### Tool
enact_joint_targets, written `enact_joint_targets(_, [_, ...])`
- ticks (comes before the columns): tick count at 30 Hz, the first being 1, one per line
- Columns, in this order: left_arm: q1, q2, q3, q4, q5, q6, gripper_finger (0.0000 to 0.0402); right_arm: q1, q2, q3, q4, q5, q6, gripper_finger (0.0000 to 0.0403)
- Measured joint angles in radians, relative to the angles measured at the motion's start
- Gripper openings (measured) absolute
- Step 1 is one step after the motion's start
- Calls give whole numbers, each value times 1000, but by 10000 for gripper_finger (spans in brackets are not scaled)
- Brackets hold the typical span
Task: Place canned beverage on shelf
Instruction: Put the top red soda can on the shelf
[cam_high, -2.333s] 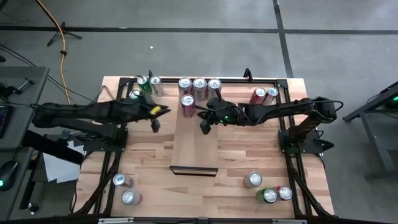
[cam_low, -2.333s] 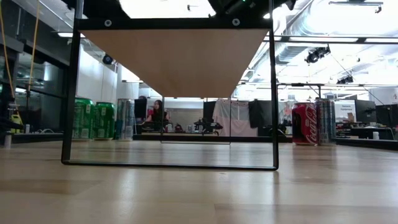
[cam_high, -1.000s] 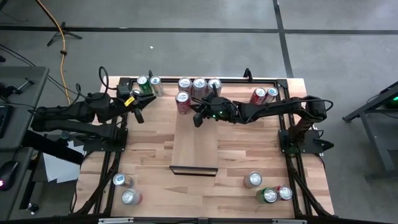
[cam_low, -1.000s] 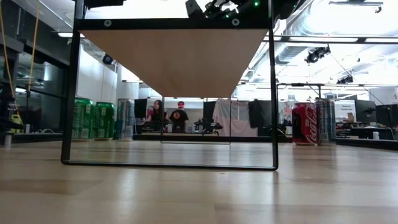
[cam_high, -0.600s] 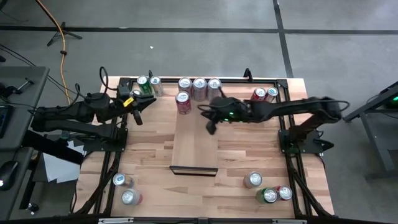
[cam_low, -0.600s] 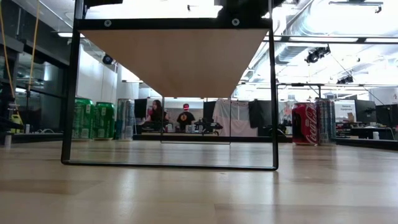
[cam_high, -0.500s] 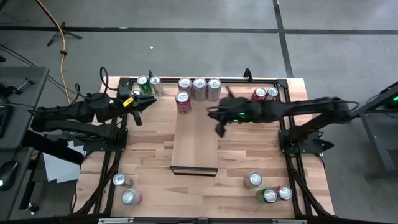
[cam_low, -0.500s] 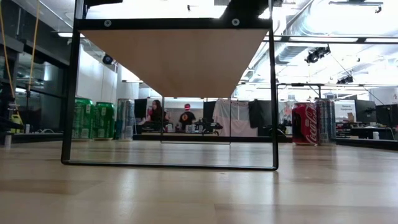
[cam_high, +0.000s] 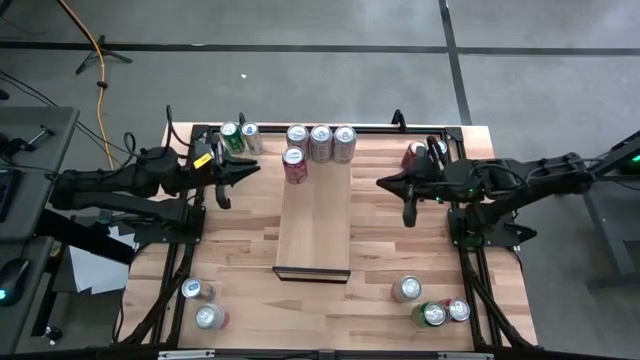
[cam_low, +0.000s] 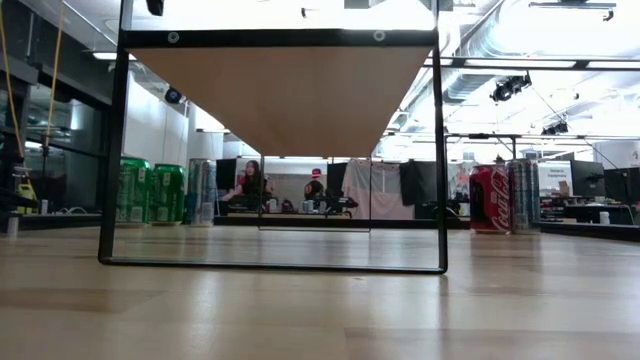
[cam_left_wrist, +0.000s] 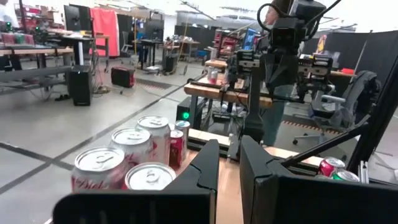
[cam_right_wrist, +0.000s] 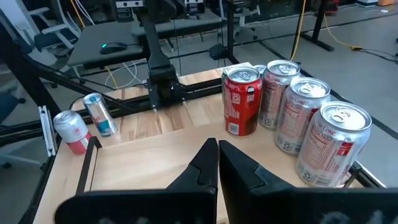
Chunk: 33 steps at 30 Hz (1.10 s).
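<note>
Shelf (cam_high: 314, 222): long pale board at table (cam_high: 400, 240) centre; we count four cans at its far end, red can (cam_high: 295, 165) in front of row of three silver cans (cam_high: 320, 141). Left gripper (cam_high: 224, 196) near table's left edge, fingers pressed together, nothing held. Right gripper (cam_high: 408, 213) right of shelf, clear of it, fingers likewise together, nothing held. More cans at table corners.

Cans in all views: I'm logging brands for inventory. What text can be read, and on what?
"Diet": red script on the nearest silver can, left wrist view.
Red can, low view: white script, too blurred to read.
Other cans: print too small or blurred.
</note>
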Motion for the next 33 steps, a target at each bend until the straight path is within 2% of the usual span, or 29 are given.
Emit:
enact_joint_targets(8, [0, 38, 0, 4, 1, -10, 0, 11, 4, 0, 0, 14, 3, 0])
enact_joint_targets(33, [0, 37, 0, 1, 1, -11, 0, 11, 2, 0, 1, 14, 3, 0])
